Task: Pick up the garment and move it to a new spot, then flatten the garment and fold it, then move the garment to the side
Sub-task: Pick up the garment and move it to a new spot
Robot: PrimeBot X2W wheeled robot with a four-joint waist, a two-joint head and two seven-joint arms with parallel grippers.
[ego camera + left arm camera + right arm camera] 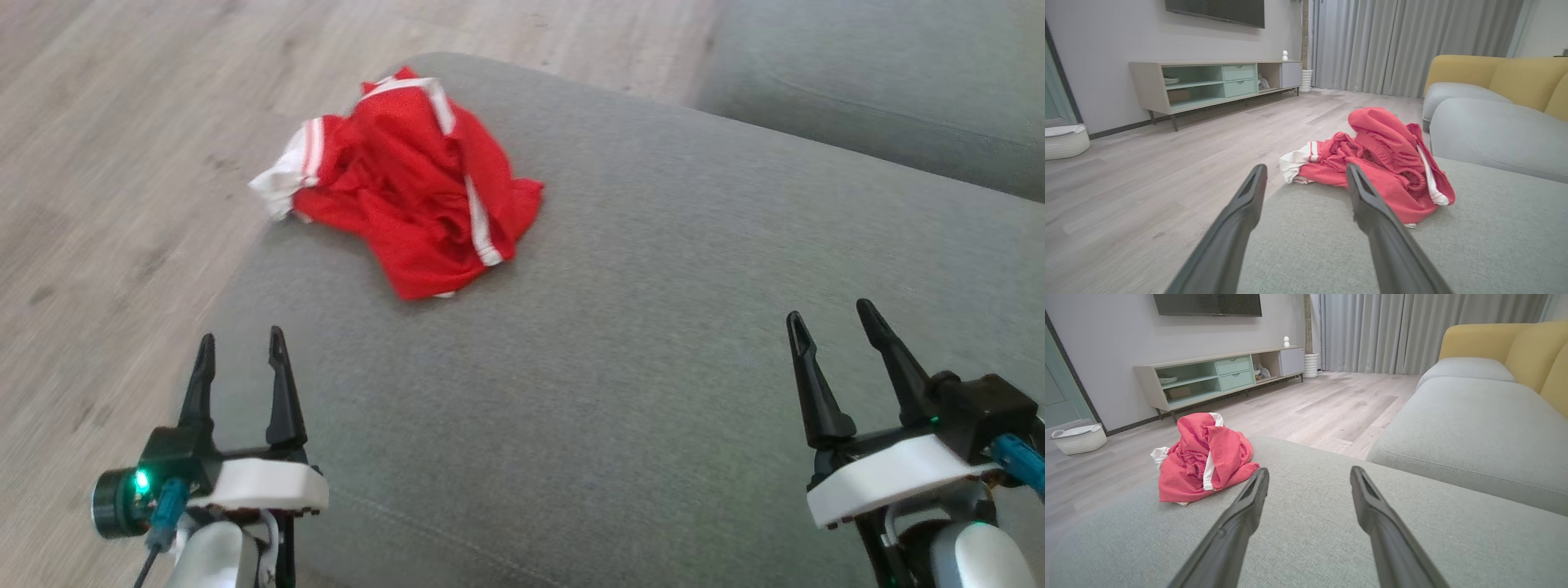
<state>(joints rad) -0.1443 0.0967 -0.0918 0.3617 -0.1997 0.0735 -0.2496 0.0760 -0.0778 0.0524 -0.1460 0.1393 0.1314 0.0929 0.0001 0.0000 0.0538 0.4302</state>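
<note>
The garment is red with white stripes and lies crumpled in a heap near the far left edge of a grey cushion; a white part hangs over the edge. It also appears in the left wrist view as the garment just beyond the fingers, and in the right wrist view as the garment off to the left. My left gripper hovers open at the cushion's near left, short of the heap. My right gripper stands open at the near right, far from it. Nothing sits between either pair of fingers.
Light wood floor lies left of the cushion. A second grey seat cushion is at the far right, with yellow backrests. A TV cabinet and a white basket stand by the wall.
</note>
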